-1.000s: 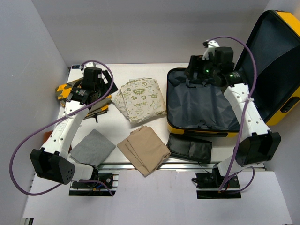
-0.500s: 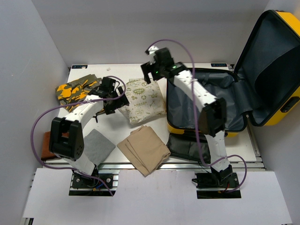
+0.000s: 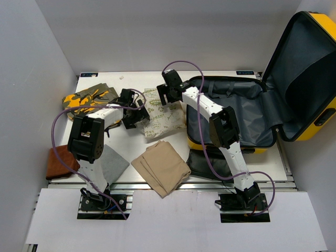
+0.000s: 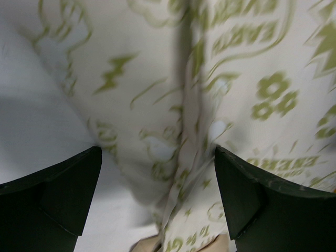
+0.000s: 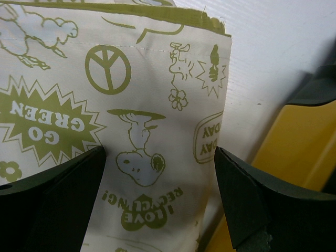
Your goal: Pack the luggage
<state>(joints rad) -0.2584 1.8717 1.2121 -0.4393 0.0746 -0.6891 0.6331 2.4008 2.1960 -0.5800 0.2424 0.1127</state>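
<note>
- We see the luggage [image 3: 257, 118] lying open at the right side of the table [image 3: 131, 79], its grey-lined base flat and its yellow lid raised, tilting away to the right.
- Our left gripper [image 4: 157, 157] has its jaws spread wide over the left edge of a cream cloth bag with green print [image 3: 165, 119]. The cloth runs between the fingers, and nothing is clamped.
- Our right gripper [image 5: 160, 157] also stands wide apart at the bag's far right corner, just beside the luggage's yellow shell, with nothing held.
- We cannot tell whether either set of fingers touches the cloth.
- A folded tan garment [image 3: 160, 167] and a grey cloth [image 3: 107, 164] lie near the front edge.
- A flat black pouch [image 3: 207, 165] lies just in front of the luggage.
- An orange-and-dark patterned piece [image 3: 84, 98] lies at the far left, and a brown item [image 3: 60, 161] at the near left.
</note>
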